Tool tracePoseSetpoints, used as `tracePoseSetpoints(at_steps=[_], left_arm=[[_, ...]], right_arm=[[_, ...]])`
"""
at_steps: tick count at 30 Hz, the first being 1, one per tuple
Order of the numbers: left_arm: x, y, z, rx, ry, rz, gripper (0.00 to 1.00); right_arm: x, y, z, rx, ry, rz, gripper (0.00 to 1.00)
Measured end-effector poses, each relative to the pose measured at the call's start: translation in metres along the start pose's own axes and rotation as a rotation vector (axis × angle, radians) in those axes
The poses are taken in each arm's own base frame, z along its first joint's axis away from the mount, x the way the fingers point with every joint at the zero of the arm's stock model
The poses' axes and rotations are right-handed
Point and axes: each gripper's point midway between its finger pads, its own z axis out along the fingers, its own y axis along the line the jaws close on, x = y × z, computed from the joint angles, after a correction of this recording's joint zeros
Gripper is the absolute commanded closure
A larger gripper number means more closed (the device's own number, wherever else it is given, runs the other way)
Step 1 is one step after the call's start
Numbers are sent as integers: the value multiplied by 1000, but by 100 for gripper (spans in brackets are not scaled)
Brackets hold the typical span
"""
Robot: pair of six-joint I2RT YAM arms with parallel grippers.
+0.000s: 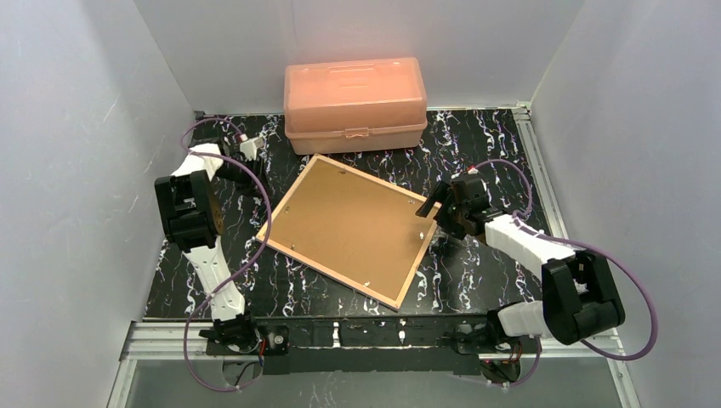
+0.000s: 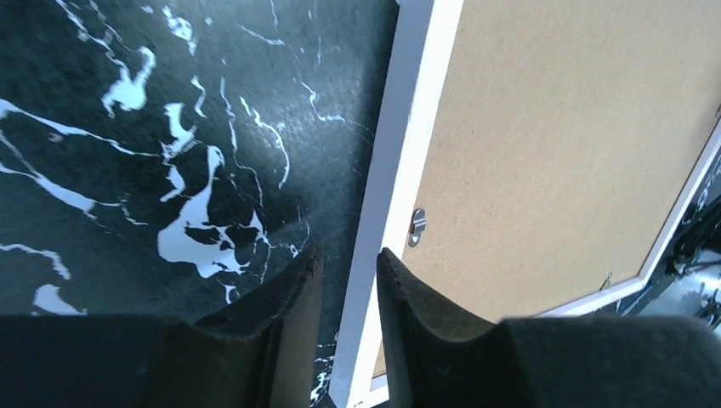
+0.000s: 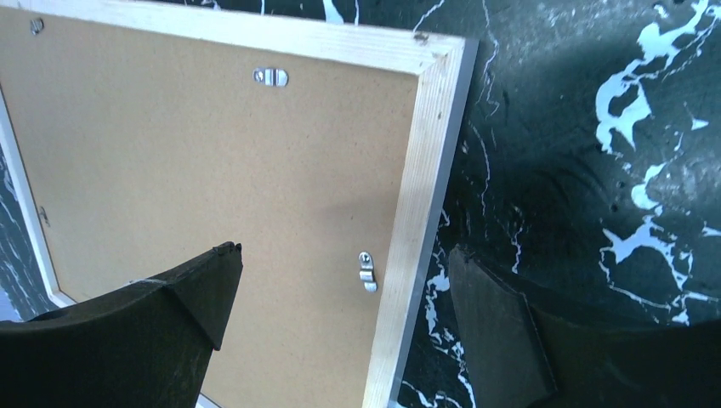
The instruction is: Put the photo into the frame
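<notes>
The frame [image 3: 425, 170] lies back-up in the middle of the table [image 1: 476, 153] with the brown backing board [image 1: 349, 221] sitting in it. Its long axis runs from far left to near right, so each arm faces one short end; the photo is not visible in any view. The right gripper [image 3: 344, 255] is spread wide and straddles the right-hand rail. The left gripper [image 2: 349, 259] has its fingers drawn close, with a narrow gap lined up along the left-hand rail, and whether they pinch that rail I cannot tell.
</notes>
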Motion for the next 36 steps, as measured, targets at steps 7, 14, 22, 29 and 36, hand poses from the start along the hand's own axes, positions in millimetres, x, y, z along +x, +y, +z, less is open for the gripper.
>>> tracePoseSetpoints(at_steps=[7,14,22,29,36], left_arm=[[30,-3,7,37,79,14,77],[51,-15,13,84,142,42,82],[67,-30,17,119,176,132,90],[126,-61,8,228,302,131,91],[144,-82,8,304,354,126,91]], right_arm=[[-11,-2,13,-33,9,45,1],[-11,-1,25,-45,49,59,1],[-50,5,21,-53,-22,40,1],[-78,28,6,-114,-88,-11,1],[-30,67,1,-168,11,-123,1]])
